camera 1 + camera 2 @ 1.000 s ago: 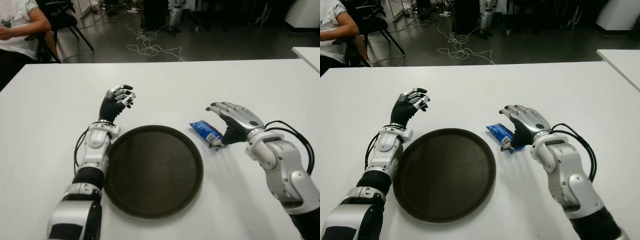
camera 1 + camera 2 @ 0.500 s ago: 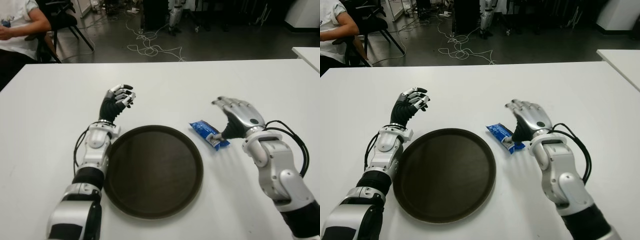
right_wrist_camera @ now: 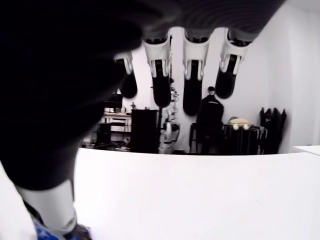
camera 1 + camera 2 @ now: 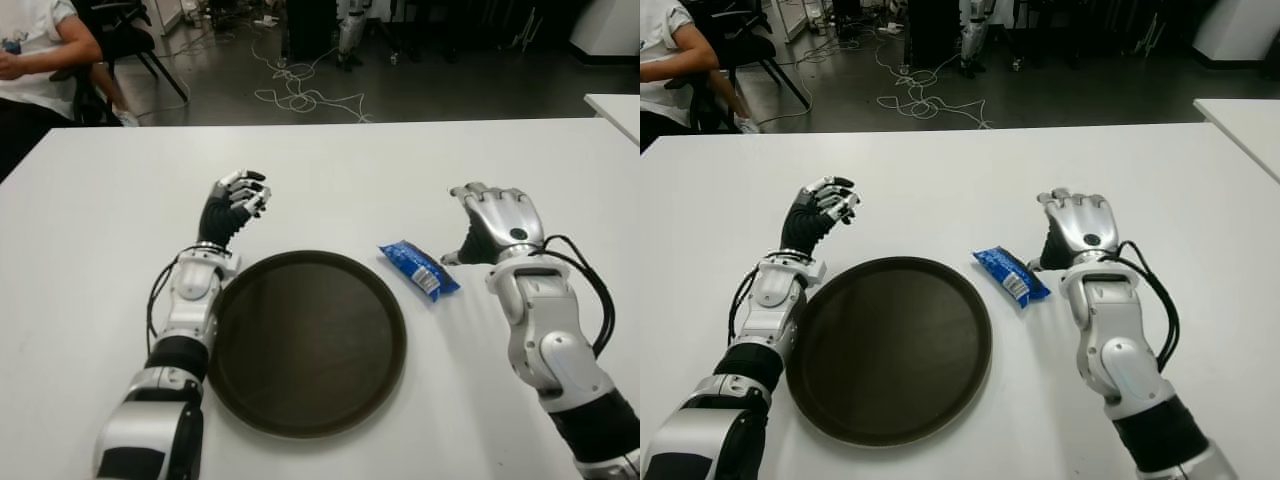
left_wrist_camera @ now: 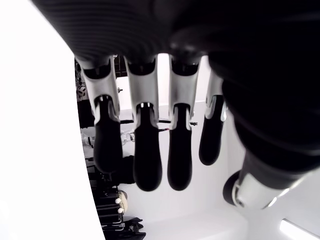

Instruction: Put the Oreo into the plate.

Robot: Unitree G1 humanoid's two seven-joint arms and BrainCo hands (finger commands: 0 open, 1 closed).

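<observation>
Now I see my right hand spread open and empty just beside the blue Oreo pack lying flat near the plate.

The Oreo is a small blue packet with white print, lying flat and diagonal on the white table. It is just beside the right rim of the round dark plate, not touching it.
</observation>
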